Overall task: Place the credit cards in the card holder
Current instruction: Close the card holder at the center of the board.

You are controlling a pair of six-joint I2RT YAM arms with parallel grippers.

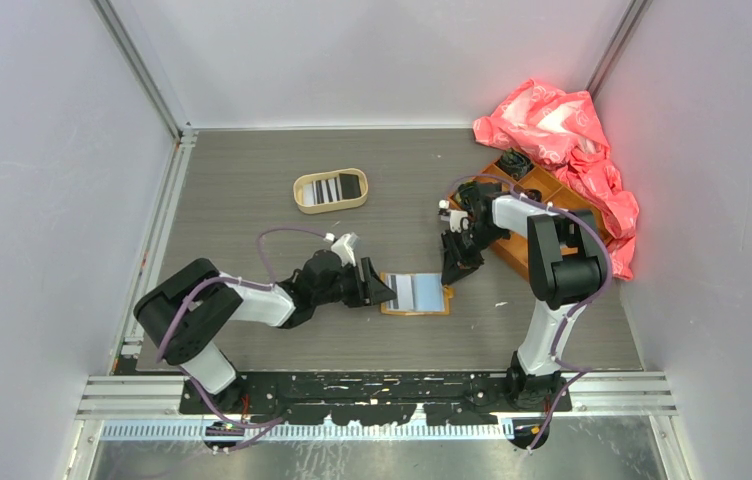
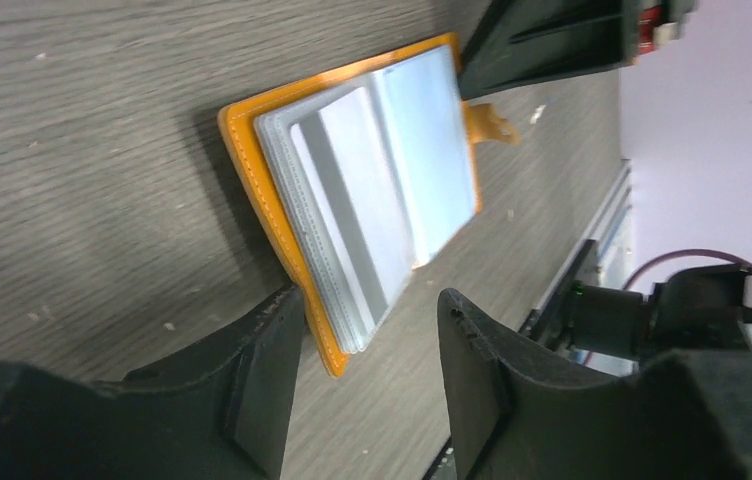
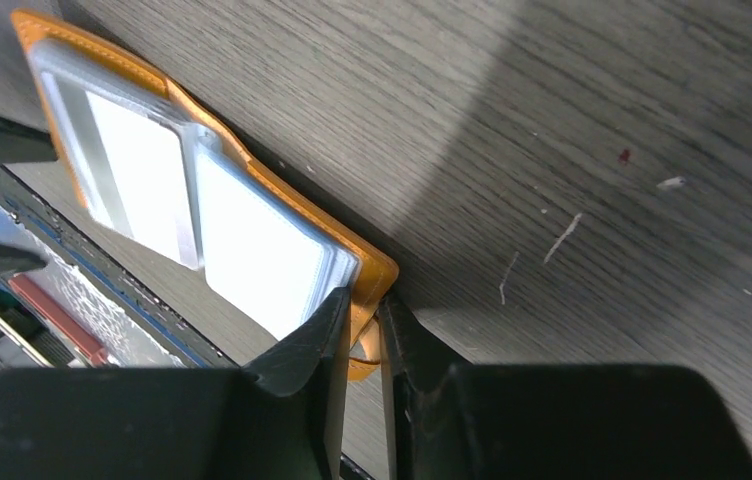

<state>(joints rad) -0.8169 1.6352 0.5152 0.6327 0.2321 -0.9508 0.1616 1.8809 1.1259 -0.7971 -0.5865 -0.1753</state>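
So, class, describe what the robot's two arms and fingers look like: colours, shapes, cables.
The left arm and right arm both have white link shells between bulky black joints, each trailed by a thin purple cable. The fingers are matte black wedges tapering to the tips.

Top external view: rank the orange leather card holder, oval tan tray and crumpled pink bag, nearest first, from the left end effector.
1. Orange leather card holder, adjacent, right.
2. Oval tan tray, farther back, left.
3. Crumpled pink bag, far right corner.
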